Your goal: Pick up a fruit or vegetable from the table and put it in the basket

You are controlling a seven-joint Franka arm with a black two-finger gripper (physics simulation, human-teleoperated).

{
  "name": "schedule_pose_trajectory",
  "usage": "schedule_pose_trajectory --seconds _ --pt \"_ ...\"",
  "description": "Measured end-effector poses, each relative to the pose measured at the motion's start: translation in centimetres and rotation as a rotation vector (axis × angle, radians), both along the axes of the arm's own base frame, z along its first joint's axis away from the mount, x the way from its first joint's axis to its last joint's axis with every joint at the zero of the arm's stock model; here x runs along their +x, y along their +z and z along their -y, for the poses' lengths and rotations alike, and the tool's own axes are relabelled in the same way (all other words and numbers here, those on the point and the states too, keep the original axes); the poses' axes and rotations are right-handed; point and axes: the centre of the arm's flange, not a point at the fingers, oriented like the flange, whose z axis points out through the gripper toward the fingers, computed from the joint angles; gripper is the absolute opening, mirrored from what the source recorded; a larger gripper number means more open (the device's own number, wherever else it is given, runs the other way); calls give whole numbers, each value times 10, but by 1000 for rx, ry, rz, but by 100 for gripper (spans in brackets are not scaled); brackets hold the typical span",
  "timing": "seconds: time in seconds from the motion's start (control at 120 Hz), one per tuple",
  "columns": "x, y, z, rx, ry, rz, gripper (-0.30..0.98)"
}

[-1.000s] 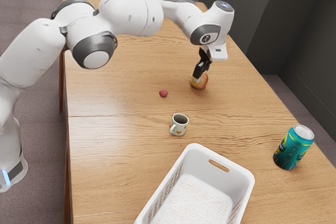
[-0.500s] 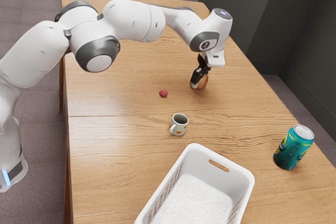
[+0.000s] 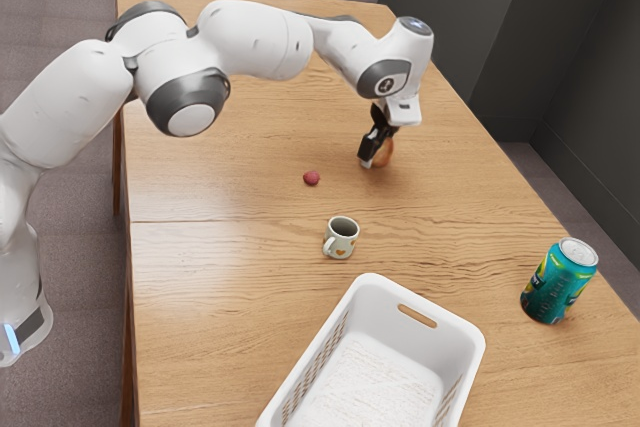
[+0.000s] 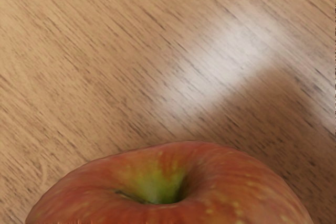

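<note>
On the grained wood table [image 3: 220, 277], your gripper [image 3: 371, 161] is at a round apple [image 4: 226, 187]; can't tell jaws' state. Wrist cam: green stem dimple [image 4: 160, 184]; ext. cam: perf'd white basket [image 3: 375, 312].

One apple [image 4: 168, 182], one small round red thing [image 3: 312, 178], one patterned mug [image 3: 343, 244], one white basket [image 3: 385, 321], one teal drink can [image 3: 558, 285], one wooden table [image 3: 220, 297], one robot arm [image 3: 255, 39]
</note>
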Motion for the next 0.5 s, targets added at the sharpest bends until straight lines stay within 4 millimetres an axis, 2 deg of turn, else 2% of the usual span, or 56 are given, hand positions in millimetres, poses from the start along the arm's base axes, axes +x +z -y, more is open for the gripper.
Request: schedule_pose_trajectory --seconds 0.075,0.142,0.208,0.275,0.317,0.358,0.417,0.5 --pt "2 7 6 -5 -11 15 35" --pt "6 37 18 -6 -33 59 34" --pt "0 94 38 -27 -57 133 32" --pt "-23 161 67 -81 -72 197 35" --pt "-41 194 100 -134 -98 216 38" --pt "-54 211 141 -179 -135 210 40" --pt "-68 219 215 -225 -208 178 41" --pt "-93 217 317 -240 -302 103 40"
